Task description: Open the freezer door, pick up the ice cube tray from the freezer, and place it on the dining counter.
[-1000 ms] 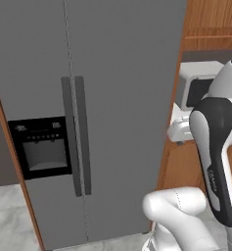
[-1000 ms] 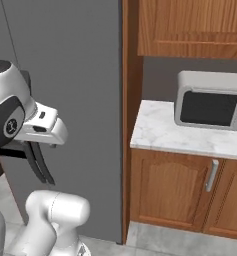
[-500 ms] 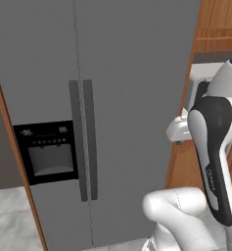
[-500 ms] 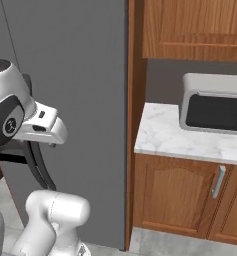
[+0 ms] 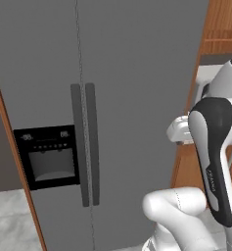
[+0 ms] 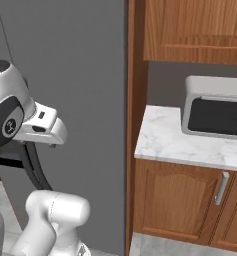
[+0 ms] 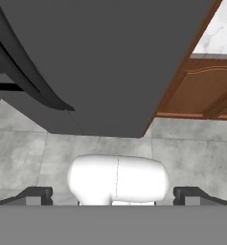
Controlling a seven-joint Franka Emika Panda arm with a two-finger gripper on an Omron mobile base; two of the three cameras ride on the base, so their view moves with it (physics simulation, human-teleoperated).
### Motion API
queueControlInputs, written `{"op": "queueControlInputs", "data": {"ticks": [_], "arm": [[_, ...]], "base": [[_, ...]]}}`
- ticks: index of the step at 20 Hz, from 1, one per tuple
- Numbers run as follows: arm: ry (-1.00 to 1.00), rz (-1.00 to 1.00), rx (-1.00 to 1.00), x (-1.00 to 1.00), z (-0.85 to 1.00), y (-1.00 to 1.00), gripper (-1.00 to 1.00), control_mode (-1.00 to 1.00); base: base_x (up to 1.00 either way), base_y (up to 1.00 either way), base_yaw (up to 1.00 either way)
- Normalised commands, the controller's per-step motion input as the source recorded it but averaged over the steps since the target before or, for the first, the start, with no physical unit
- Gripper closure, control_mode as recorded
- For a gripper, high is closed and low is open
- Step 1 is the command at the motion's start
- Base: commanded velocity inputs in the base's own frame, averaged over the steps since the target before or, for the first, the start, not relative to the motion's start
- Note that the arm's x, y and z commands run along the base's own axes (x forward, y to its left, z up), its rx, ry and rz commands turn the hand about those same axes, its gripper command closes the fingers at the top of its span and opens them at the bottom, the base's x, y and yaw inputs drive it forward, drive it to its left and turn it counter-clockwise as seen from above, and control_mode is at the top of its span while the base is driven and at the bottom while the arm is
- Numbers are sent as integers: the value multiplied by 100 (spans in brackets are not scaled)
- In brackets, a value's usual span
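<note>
Left of the plain grey door point(image 5: 142, 98), the freezer door point(image 5: 34, 88) stands shut, its dark handle point(image 5: 77, 142) beside the dispenser panel point(image 5: 49, 157). Facing it, the gripper point(image 7: 113, 196) holds its jaws wide, presumably readied for that handle. No ice cube tray can be seen; likely behind this door.

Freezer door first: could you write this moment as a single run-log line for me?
stage: approach | freezer door: shut | handle: untouched | gripper: open, empty, away from door | ice cube tray: not yet reached

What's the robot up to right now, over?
Gripper open, holding nothing. Freezer door shut, handle untouched. Nothing in the way.
</note>
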Motion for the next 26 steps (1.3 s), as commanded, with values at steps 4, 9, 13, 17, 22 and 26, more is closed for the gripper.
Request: {"op": "queueControlInputs", "data": {"ticks": [4,9,13,17,22,26], "arm": [[0,0,0,0,0,0,-100,100],[0,0,0,0,0,0,-100,100],[0,0,0,0,0,0,-100,100],[0,0,0,-5,0,5,-100,-100],[-6,0,-3,-42,0,70,-100,-100],[-6,0,-2,-12,0,96,-100,-100]], "base": [[32,0,4],[10,0,1],[1,0,0],[-7,6,0],[0,0,0],[0,0,0]]}}
